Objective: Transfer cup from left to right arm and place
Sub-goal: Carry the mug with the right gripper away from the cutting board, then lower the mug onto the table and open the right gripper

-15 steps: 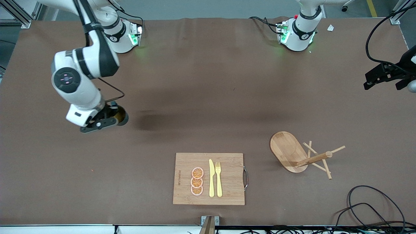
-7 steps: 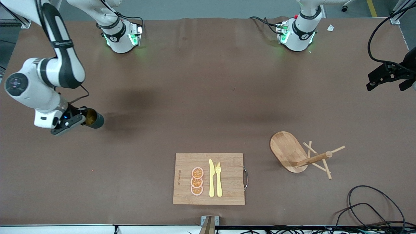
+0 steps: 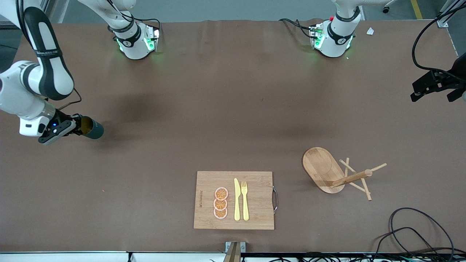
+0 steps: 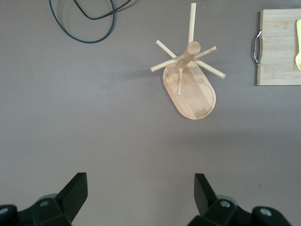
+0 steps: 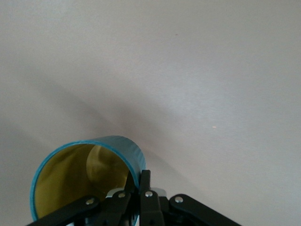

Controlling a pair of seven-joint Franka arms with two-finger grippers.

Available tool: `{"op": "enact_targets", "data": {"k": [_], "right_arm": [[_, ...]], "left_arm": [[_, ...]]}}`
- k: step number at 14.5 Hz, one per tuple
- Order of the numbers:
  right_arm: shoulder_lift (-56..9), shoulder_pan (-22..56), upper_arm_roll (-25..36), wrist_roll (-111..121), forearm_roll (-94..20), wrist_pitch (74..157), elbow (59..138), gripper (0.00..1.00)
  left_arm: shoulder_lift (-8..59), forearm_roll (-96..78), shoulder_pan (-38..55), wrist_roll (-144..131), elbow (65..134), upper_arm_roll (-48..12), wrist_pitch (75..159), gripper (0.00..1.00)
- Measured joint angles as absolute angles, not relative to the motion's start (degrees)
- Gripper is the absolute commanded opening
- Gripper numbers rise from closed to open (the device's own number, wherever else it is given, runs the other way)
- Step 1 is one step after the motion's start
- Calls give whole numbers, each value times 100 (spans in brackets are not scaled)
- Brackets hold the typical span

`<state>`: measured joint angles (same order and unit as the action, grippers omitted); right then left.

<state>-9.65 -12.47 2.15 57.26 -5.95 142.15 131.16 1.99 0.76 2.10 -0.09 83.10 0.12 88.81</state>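
The cup (image 3: pixel 93 129), dark teal with a mustard-yellow inside, is held tilted on its side in the air over the right arm's end of the table. My right gripper (image 3: pixel 78 126) is shut on its rim. In the right wrist view the fingers (image 5: pixel 145 184) pinch the cup's wall (image 5: pixel 120 146), one inside and one outside. Its handle is hidden. My left gripper (image 3: pixel 431 95) is open and empty, up in the air at the left arm's end of the table; its fingers (image 4: pixel 75 190) stand wide apart over bare table.
A wooden peg rack (image 3: pixel 329 170) stands upright toward the left arm's end, also in the left wrist view (image 4: pixel 189 82). A cutting board (image 3: pixel 255 189) with orange slices, a knife and a fork lies near the front edge. Black cable (image 3: pixel 418 233) coils at the corner.
My right arm has swung the cup further out toward the right arm's end. The left gripper has barely moved.
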Motion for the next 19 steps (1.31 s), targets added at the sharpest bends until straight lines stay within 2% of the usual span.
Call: {"op": "enact_targets", "data": {"k": [4, 19], "right_arm": [[-966, -1216, 149, 5726, -772, 14598, 13426, 0], [-1194, -1231, 151, 6015, -785, 14995, 13435, 0]], "left_arm": [[202, 76, 210, -9, 8310, 12, 8881, 100], [202, 84, 210, -12, 8304, 12, 8950, 100]]}}
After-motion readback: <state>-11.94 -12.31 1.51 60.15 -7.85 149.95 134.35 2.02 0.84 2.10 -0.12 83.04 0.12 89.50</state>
